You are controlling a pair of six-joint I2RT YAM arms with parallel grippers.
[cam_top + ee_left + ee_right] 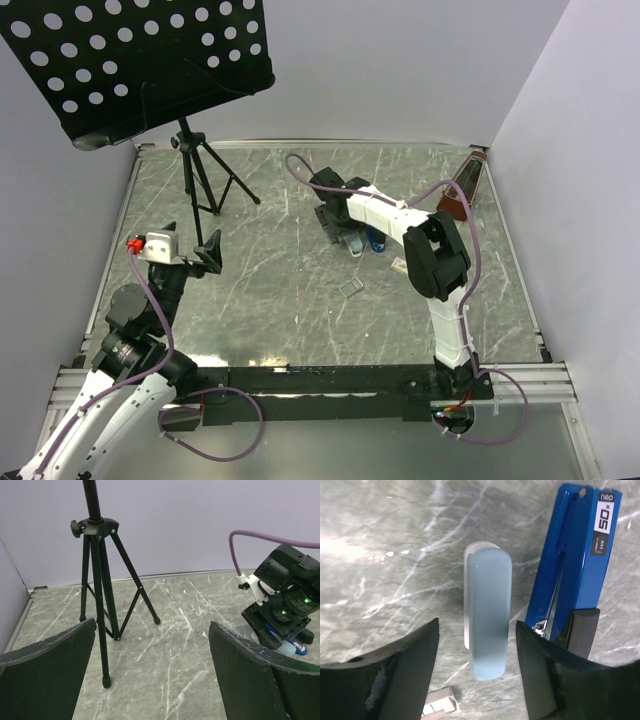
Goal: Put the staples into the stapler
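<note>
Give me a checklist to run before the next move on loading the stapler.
1. Right claw open: ok, jaws apart either side of a pale blue block.
2. Staples picked up: not ok, the likely strip lies on the table, unheld.
3. Stapler in view: ok, beside the block.
4. Stapler opened for loading: cannot tell.
5. Left claw out of the way: ok, open, near the tripod.

Stapler (575, 555) dark blue; table (380, 530) grey-green marbled, white veins; tripod (100, 580) black.
</note>
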